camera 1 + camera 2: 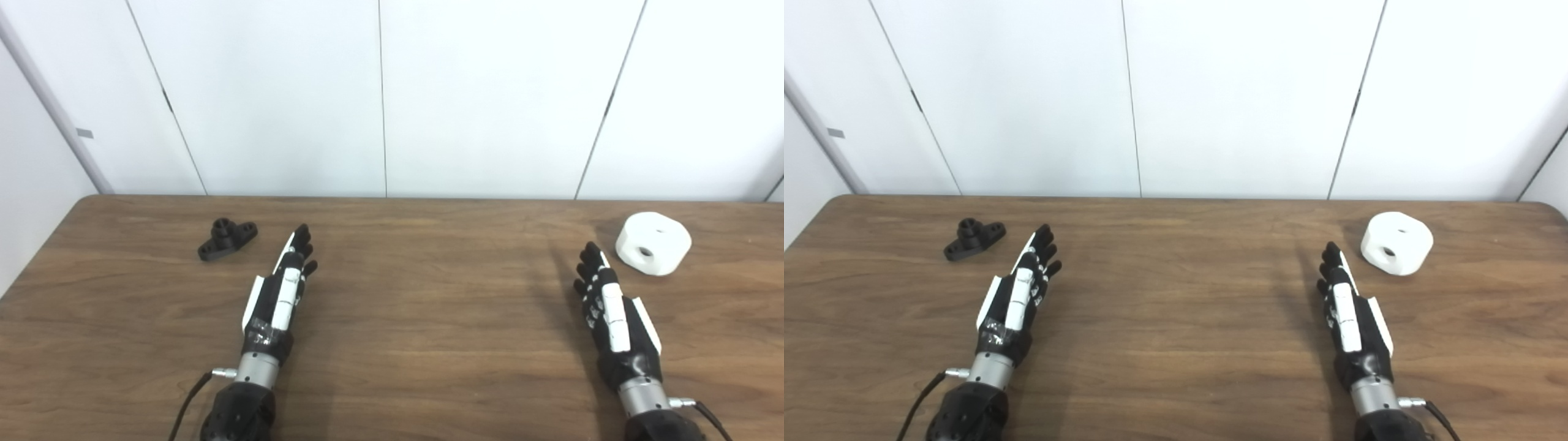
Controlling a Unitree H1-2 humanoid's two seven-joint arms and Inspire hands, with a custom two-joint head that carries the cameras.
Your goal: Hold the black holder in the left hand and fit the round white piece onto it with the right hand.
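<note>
A brown wooden table (pixel 416 318) with a visible grain fills the lower part of both head views, its far edge meeting a white panelled wall (pixel 380 92).

The black holder (pixel 227 238) lies flat on the wood near the far left corner, a short bar with a raised round boss in the middle and a hole at each end (the bar runs on a slant, its right end nearer the far edge). Nothing touches it.

The round white piece (pixel 653 242) sits near the far right corner, close to the right edge. It is a thick drum with a dark bore showing on the face turned toward the camera and a smaller mark on its top. It too stands free.

The left hand (pixel 282 291) comes up from the near edge on the left side, held edge-on with its fingers straight and extended, pointing toward the far edge and a little to the right. It holds nothing; its fingertips are near the holder but clearly apart from it, to the holder's right.

The right hand (pixel 1346 306) comes up from the near edge on the right side, likewise stretched out with fingers straight and unclenched, empty. Its fingertips lie just beside the white piece, to its left and slightly nearer, without touching it.

Both hands cast soft shadows on the wood.
</note>
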